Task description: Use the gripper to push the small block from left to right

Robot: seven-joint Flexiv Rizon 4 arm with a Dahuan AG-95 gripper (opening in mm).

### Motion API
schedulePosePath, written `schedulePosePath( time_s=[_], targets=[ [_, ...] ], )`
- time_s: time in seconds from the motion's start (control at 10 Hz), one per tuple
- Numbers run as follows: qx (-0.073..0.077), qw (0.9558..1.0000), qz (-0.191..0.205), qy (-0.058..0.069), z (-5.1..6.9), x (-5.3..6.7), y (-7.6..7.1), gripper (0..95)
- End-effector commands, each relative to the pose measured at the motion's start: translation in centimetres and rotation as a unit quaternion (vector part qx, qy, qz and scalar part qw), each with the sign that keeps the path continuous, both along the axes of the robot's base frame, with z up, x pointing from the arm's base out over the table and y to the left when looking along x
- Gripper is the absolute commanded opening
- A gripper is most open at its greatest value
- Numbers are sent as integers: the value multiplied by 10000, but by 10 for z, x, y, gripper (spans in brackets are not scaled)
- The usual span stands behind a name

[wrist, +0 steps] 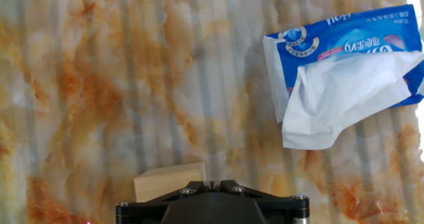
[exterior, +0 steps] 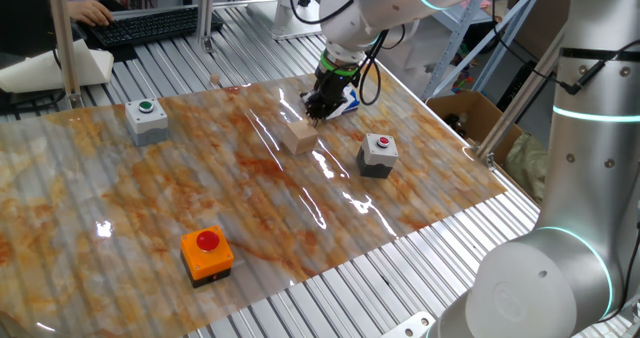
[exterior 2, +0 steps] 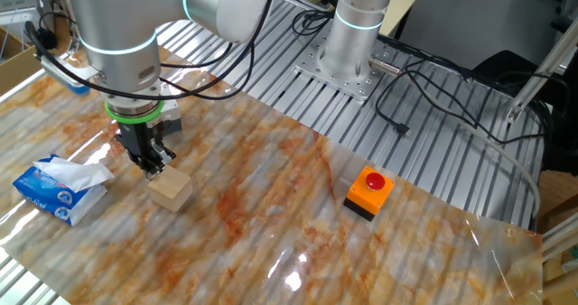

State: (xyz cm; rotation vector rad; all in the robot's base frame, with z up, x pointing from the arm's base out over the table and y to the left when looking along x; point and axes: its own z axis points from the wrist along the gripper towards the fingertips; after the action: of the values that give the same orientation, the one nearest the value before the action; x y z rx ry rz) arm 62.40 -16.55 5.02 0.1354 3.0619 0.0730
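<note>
The black two-fingered claw with a green ring (exterior 2: 154,165), at the tip of the white-grey robot arm (exterior 2: 117,25), hangs low over the orange-veined marbled table cover (exterior 2: 298,215) with its fingers pointing down. In the hand view the fingers meet at a thin seam with no gap and nothing between them, so the claw is closed and empty.

The small plain light tan wooden cube (exterior 2: 171,191) rests on the cover just beside the fingertips, at or very near contact; whether they touch cannot be told. In the hand view the cube (wrist: 169,181) shows at the lower edge, partly hidden behind the claw body and offset to the left of the finger seam.

On the other side of the claw from the cube lies a blue tissue packet with a white sheet pulled out (exterior 2: 59,189); it is near the claw but apart from it.

Farther out, a grey box with a red button (exterior: 378,155) stands beyond the cube. A grey box with a green button (exterior: 147,119) and an orange box with a red button (exterior 2: 368,192) sit well apart from the claw. All rest on the marbled cover, which overlies a ribbed metal table (exterior 2: 433,161).
</note>
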Motion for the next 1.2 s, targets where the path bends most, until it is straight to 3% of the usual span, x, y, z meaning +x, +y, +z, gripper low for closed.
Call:
schedulePosePath(
  time_s=[0.1, 0.4, 1.2],
  targets=[
    [-92, 9998, 143, -65, -4, 2, -7, 0],
    [-4, 10000, 70, -46, -7, 2, -12, 0],
    [-6, 10000, 53, -41, -8, 2, -13, 0]
  ],
)
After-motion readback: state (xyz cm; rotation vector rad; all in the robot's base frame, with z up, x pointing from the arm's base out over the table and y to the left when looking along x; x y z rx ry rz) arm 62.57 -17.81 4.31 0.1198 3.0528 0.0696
